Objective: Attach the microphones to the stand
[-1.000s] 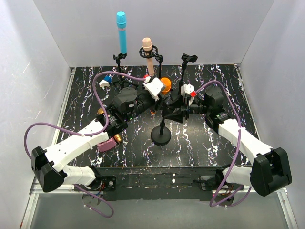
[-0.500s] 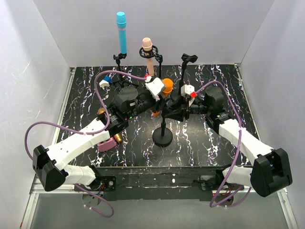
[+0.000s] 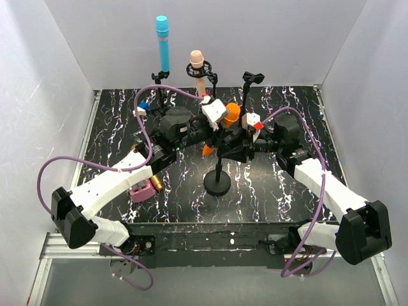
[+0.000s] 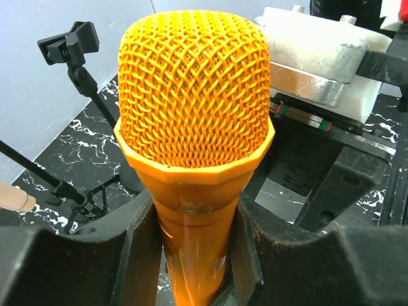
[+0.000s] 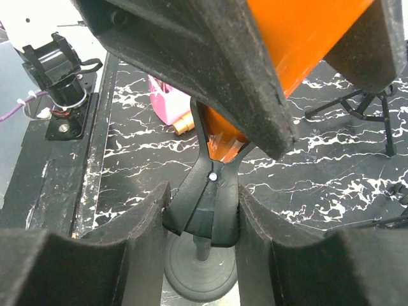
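Note:
My left gripper (image 4: 194, 248) is shut on the orange microphone (image 4: 194, 95), whose mesh head fills the left wrist view. From above, the orange microphone (image 3: 229, 115) slants down over the middle stand (image 3: 217, 182). My right gripper (image 5: 203, 217) is shut on that stand's black clip (image 5: 207, 194), one finger on each handle. The microphone's orange tail (image 5: 223, 137) sits between the clip's upper jaws. A cyan microphone (image 3: 163, 44) and a pale pink microphone (image 3: 197, 66) stand upright in clips at the back. The golden-brown microphone (image 3: 155, 184) lies on the mat, partly hidden under my left arm.
An empty clip stand (image 3: 252, 79) rises at the back right, also seen as the empty clip (image 4: 70, 43) in the left wrist view. A flat pink box (image 3: 141, 192) lies by the golden-brown microphone. White walls close in the black marbled mat (image 3: 274, 191) on three sides.
My left arm has carried the orange microphone a little to the right, still over the middle stand. My right gripper's fingers have closed in on the clip's handles.

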Available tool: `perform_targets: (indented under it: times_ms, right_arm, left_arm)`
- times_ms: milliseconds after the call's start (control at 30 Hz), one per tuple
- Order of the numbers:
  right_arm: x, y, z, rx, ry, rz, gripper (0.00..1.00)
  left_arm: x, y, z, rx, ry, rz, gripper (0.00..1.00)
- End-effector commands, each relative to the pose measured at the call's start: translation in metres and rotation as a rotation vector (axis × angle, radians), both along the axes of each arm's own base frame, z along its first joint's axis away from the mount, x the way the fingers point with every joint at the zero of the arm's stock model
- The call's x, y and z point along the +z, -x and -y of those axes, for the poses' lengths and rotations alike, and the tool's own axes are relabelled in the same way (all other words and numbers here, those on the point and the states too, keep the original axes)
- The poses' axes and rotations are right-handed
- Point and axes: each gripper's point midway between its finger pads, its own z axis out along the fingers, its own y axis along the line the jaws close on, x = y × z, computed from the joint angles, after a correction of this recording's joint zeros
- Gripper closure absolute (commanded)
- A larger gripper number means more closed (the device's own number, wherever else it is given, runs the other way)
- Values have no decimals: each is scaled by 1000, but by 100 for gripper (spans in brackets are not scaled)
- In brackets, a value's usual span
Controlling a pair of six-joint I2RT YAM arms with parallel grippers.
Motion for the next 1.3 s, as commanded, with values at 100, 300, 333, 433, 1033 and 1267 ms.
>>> perform_targets:
  times_ms: [100, 300, 333, 433, 1033, 1267]
  right_arm:
    - [20, 8, -1, 39, -14, 26, 93]
    - [22, 10, 0, 42, -21, 10, 93]
    - [22, 10, -1, 41, -24, 10, 93]
    - [22, 9, -1, 43, -30, 1, 91]
    - [21, 16, 0, 76, -33, -29, 31]
    - [21, 23, 3, 109, -37, -33, 20]
  left_arm:
    - [-35, 22, 6, -127, -108, -113, 100]
    - [-55, 26, 4, -144, -160, -143, 100]
    - [-55, 26, 3, -138, -155, -138, 100]
    - [-55, 25, -2, -107, -123, -124, 100]
    - [-41, 16, -13, 3, -54, -129, 40]
    - [-27, 12, -20, 59, -15, -140, 4]
